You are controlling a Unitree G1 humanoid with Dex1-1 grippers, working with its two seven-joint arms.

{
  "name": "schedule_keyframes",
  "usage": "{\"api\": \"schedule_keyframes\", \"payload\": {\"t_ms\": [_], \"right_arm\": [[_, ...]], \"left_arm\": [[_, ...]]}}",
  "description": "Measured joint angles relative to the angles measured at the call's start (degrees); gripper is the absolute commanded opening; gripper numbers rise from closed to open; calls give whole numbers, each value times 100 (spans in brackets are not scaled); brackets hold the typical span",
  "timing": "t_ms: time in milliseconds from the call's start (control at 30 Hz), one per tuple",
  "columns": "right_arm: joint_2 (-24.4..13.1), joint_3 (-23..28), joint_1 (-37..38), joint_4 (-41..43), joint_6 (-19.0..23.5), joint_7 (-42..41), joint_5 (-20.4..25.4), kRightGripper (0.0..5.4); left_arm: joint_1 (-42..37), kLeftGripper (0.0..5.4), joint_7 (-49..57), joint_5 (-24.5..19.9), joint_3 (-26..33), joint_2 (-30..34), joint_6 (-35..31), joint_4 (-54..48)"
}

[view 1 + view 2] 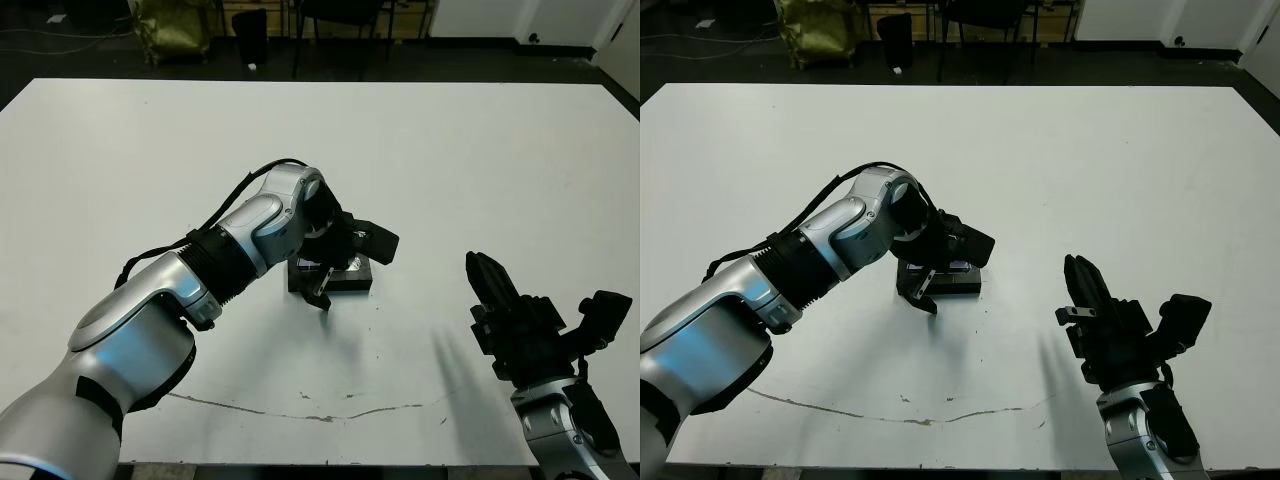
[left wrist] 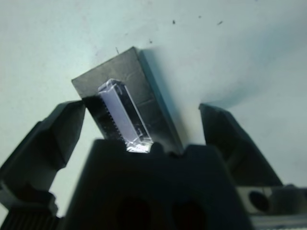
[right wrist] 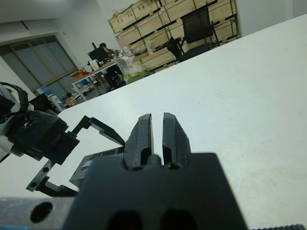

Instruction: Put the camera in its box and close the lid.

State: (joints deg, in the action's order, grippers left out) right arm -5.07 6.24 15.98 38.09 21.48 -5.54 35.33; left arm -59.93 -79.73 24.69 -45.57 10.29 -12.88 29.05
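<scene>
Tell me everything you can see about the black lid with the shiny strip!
The lid is a flat black rectangle with a glossy silvery-purple strip along its top. It looks like stiff card or plastic. It lies flat over the box, near the middle of the white table. The left gripper hangs right over it with its fingers spread to either side; whether they touch it isn't clear. The head views show only its near edge and parts of its top, because the left gripper covers most of it.

The right end effector (image 3: 157, 132), fingers pressed together, hangs over the white desk (image 3: 249, 86). The left end effector (image 3: 72, 158) spreads wide around what looks like the lid (image 3: 98, 160).
</scene>
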Motion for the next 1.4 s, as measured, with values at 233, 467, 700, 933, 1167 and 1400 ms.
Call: {"api": "schedule_keyframes", "payload": {"t_ms": [233,467,700,933,1167,1400], "right_arm": [[-41,9,-20,-62,-2,-166,-7,0],[-59,28,-153,-282,-123,-414,-4,0],[-57,54,-183,-426,-148,-521,9,0],[-52,57,-174,-352,-135,-324,-81,0],[-58,34,-203,-376,-138,-320,-162,0],[-163,-12,-206,47,318,90,-277,0]], "left_arm": [[141,538,87,-29,127,165,99,-3],[344,538,315,-79,307,264,-11,-115],[619,538,668,-196,609,394,-72,-327],[854,538,506,-327,859,763,-680,-858],[1169,538,382,-427,1003,1224,-1384,-1475],[1489,538,360,-591,1116,1644,-1555,-1957]]}}
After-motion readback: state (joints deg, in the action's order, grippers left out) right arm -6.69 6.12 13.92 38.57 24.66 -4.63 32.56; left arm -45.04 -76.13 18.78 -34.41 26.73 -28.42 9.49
